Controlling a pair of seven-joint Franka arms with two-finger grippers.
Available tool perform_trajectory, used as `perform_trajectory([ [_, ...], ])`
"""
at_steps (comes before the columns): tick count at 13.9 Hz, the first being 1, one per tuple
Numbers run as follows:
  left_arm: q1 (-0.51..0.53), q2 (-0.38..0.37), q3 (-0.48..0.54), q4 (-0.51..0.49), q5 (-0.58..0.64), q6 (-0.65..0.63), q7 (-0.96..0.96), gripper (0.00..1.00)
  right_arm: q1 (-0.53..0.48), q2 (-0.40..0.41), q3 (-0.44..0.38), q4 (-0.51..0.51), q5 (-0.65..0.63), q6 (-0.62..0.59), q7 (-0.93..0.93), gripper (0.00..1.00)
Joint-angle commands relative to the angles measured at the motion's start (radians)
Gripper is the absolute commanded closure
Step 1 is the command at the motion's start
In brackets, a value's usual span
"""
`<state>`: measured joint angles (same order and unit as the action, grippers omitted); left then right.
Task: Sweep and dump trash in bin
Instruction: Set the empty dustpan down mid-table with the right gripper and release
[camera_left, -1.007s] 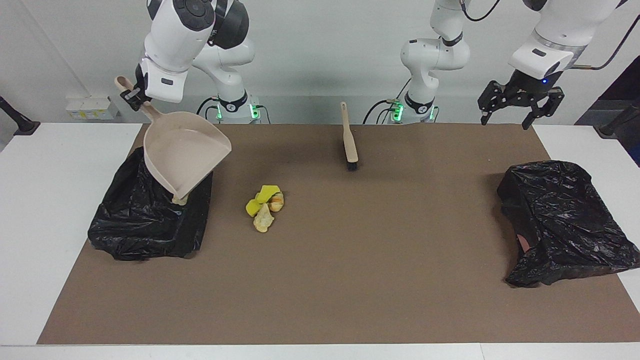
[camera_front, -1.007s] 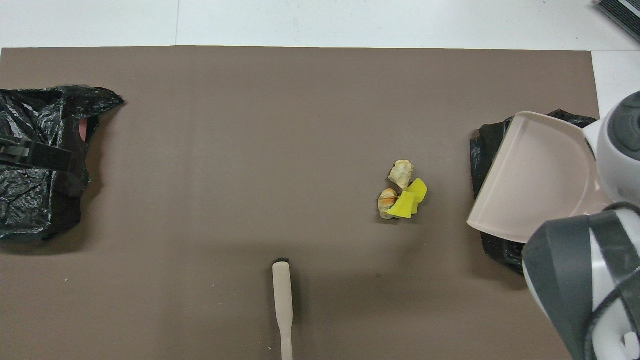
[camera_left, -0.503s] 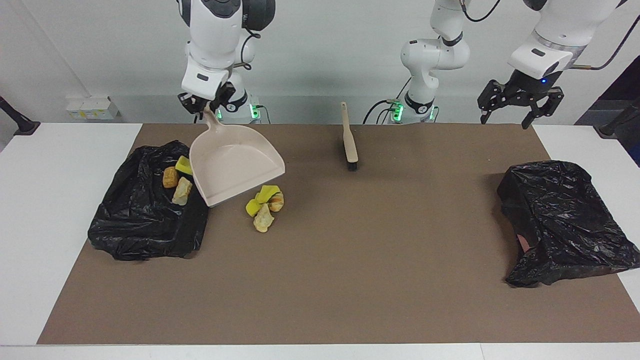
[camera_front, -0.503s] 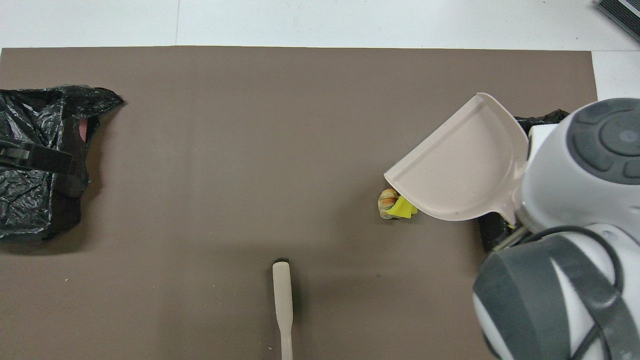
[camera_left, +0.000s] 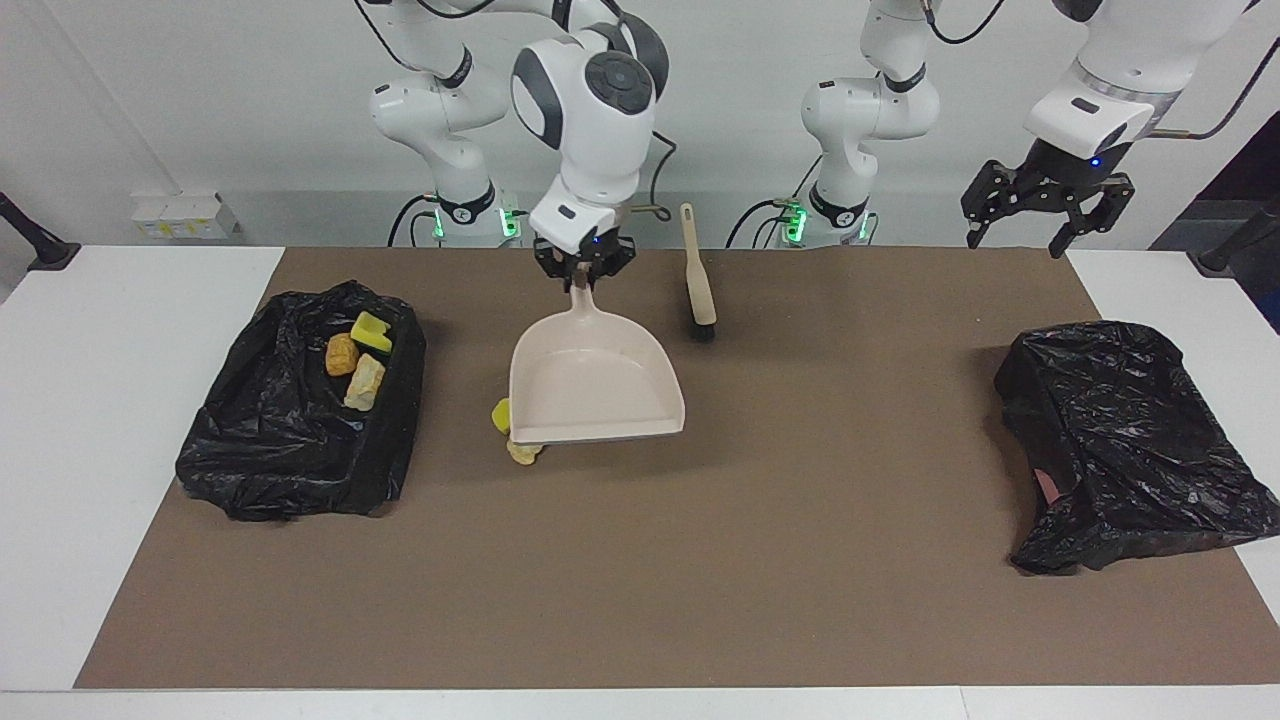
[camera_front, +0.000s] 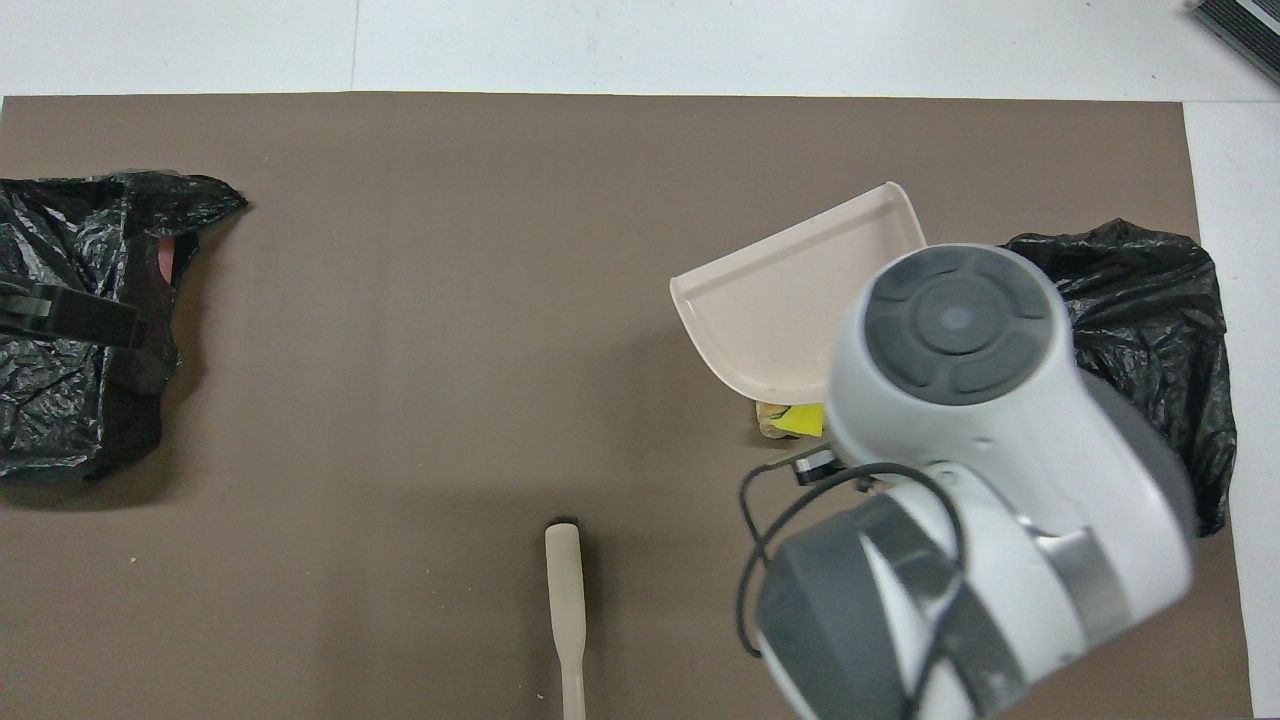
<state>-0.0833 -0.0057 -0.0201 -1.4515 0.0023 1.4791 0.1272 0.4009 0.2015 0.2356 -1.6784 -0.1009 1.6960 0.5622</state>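
Though plain, brown mat (camera_left: 700, 560) on white table (camera_left: 110, 420)

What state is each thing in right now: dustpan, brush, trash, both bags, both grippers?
Dustpan: empty, held up by its handle.
Right gripper: shut on the dustpan handle.
Left gripper: jaws open, empty, waiting.
Brush: lying on the mat, untouched.
Bagged trash: three pieces on the black bag.
Loose trash: on the mat, partly hidden by the dustpan.
Second bag: crumpled, no trash showing.
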Motion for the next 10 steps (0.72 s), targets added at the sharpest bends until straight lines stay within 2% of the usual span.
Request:
perform_trajectory([
  [1,-0.001,0.003,-0.012,0.02,0.005,-0.028,0.006,0.0,0.045,0.189,-0.002,0.196,0.036,0.045,0.111,1.0],
  [3,-0.001,-0.002,-0.015,0.016,0.005,-0.026,0.003,0.0,0.1,0.332,-0.002,0.323,0.036,0.105,0.185,1.0],
  [4,-0.001,0.0,-0.015,0.014,0.005,-0.017,0.002,0.0,0.11,0.361,-0.002,0.341,0.038,0.135,0.188,1.0],
  [6,-0.001,-0.002,-0.014,0.013,0.005,-0.01,0.002,0.0,0.11,0.371,-0.002,0.336,0.074,0.201,0.186,1.0],
  [10,-0.001,0.001,-0.015,0.011,0.004,-0.005,0.012,0.0,0.124,0.427,-0.002,0.325,0.113,0.247,0.188,0.98],
])
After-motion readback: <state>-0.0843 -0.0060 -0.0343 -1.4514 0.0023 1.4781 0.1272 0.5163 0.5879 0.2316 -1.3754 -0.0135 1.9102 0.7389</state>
